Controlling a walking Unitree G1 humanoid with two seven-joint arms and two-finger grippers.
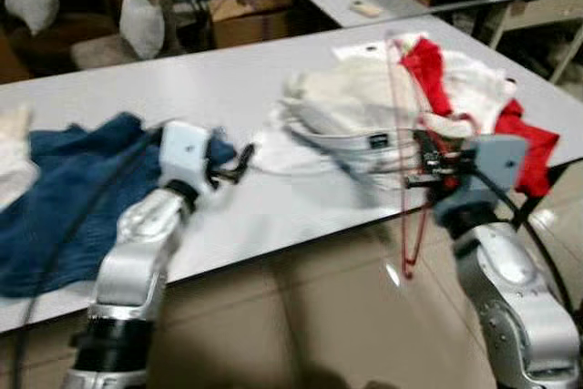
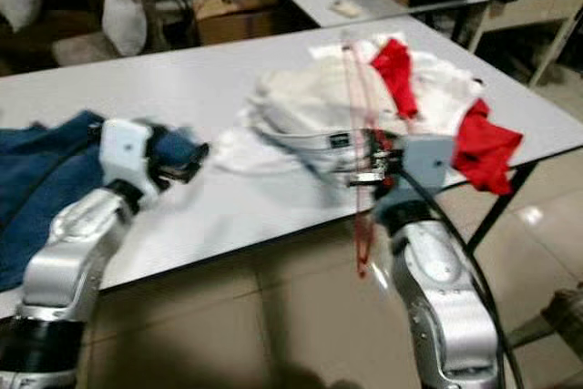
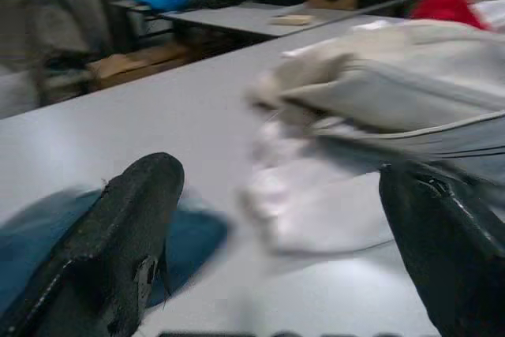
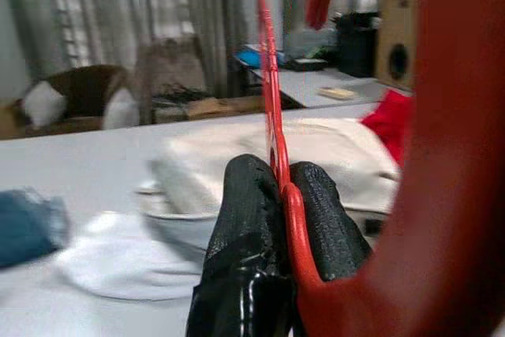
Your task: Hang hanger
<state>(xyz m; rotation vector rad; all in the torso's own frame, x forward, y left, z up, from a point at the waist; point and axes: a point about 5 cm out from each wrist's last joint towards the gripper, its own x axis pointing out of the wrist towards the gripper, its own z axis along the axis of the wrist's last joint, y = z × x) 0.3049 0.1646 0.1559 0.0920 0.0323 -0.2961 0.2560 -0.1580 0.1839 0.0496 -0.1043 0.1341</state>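
The hanger (image 1: pixel 405 161) is a thin red frame held nearly upright at the near edge of the table (image 1: pixel 209 79), its top over the white clothes (image 1: pixel 364 116) and its lower end hanging below the table edge toward the floor (image 1: pixel 301 316). The right gripper (image 4: pixel 280 195) pinches one thin bar of it between both fingers, closed tight on the plastic. Holding the frame upright and clear of the pile probably keeps it from snagging fabric while it is carried.

The white clothes lie heaped in the middle of the table, with a red garment (image 1: pixel 533 148) on their far right side, partly draped over the table corner. No rail or hook for hanging can be made out in these views, so the target place cannot be told.

The left gripper (image 3: pixel 276 242) hovers low over the table with its fingers spread wide and nothing between them. It is between the blue cloth (image 1: pixel 64 189) on the robot's left and the white pile, likely positioned to steady or take a garment.
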